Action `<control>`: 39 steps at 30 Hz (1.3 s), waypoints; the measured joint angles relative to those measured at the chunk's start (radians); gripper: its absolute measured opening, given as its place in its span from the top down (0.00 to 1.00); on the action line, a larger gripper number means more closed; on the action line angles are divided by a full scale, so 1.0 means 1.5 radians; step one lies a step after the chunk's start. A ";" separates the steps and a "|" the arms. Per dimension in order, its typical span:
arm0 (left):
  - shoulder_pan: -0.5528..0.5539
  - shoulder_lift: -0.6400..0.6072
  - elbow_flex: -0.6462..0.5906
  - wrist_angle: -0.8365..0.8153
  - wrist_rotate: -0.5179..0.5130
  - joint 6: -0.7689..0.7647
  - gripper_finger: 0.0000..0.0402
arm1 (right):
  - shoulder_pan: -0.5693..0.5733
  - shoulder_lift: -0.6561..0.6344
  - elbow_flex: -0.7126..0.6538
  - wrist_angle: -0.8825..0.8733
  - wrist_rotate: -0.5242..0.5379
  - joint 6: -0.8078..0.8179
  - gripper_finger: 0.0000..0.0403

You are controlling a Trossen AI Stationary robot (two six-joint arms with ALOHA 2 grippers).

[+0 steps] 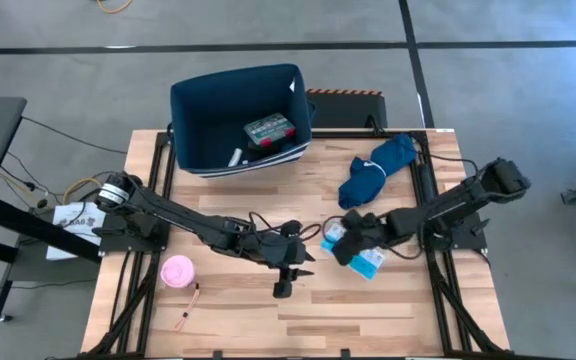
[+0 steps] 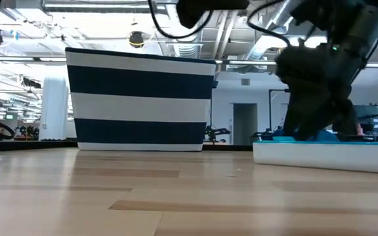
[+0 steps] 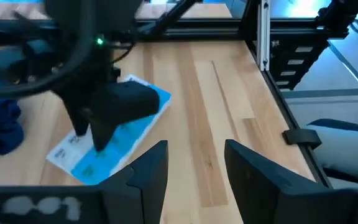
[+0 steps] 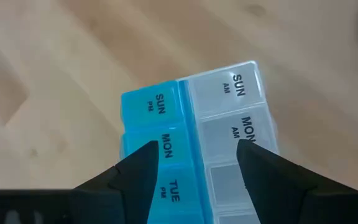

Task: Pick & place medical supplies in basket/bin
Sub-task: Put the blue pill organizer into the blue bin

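We log the dark navy soft-walled bin (image 1: 238, 118) at the surface's far edge, holding the teal-green first-aid box (image 1: 270, 129). Right gripper (image 4: 194, 163), jaws spread, straddles the white-and-blue weekly pill organiser (image 4: 197, 134) mid-surface. Left gripper (image 3: 194, 165): released, empty. Pink round roll (image 1: 177, 270) and blue cloth (image 1: 376, 168) remain.

1. A pale butcher-block wooden table (image 1: 268, 320) with black metal framing carries everything.
2. A large navy fabric basket (image 1: 193, 125) stands at its far edge.
3. A crumpled blue cloth (image 1: 376, 168) lies on the right side.
4. A white-and-blue weekly pill organiser (image 1: 365, 262) lies flat near the middle.
5. A pink round roll (image 1: 177, 270) sits on the left side, thin sticks (image 1: 189, 307) just beside it.
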 joint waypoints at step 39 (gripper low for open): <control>0.024 0.335 0.105 0.170 -0.225 0.061 1.00 | 0.175 -0.153 0.213 -0.523 0.142 0.120 0.46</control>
